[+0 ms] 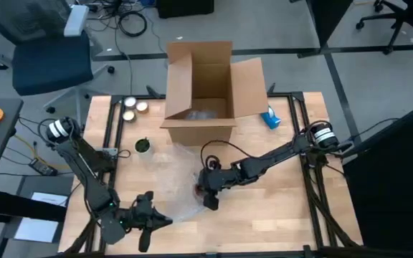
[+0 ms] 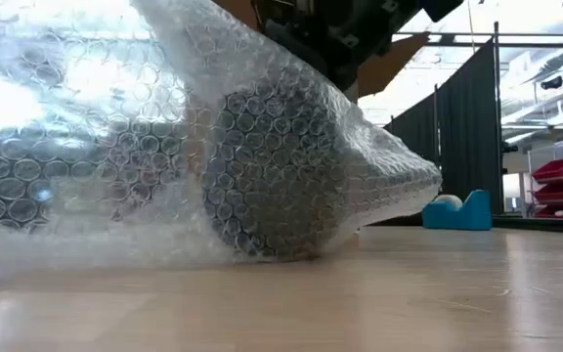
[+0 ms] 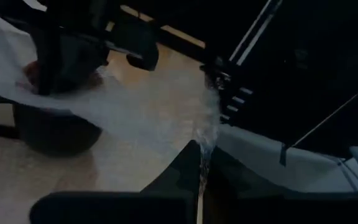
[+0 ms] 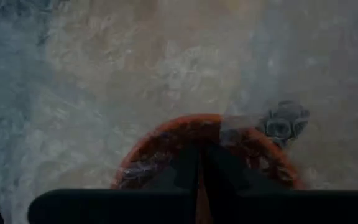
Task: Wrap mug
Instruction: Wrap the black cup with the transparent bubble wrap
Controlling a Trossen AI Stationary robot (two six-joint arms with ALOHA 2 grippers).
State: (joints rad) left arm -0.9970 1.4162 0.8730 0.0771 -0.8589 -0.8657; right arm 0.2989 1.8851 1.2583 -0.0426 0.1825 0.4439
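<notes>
We count two arms, one sheet of wrap, one mug, one box.

Nearest the front edge of the one light wooden table (image 1: 278, 222), on the left, sits the left gripper (image 1: 151, 223). In its wrist view the two dark fingers (image 3: 179, 180) are pressed together on a corner of the clear bubble wrap sheet (image 1: 181, 179), so jaws clamped on the wrap.

Just beyond, at table centre, the right gripper (image 1: 210, 197) hangs over the wrap. Its wrist view shows the fingers (image 4: 188, 171) together w/ the red-rimmed mug (image 4: 204, 149) right under them, bubble wrap draped across the rim. We can't tell whether they pinch the rim or only the wrap; they look closed, nothing more certain.

The mug stands upright at table centre, under the right gripper. In the low view it reads as one dark cylinder (image 2: 281, 176) fully covered by bubble wrap, resting on the wood.

Farther back, left of centre: one small white pot with a green plant in it. Beyond it, two shiny round lids (image 1: 135, 106) side by side near the far left corner.

Far centre: one open brown cardboard box (image 1: 201, 93), flaps up. To its right, one blue tape dispenser (image 1: 270, 118).
</notes>
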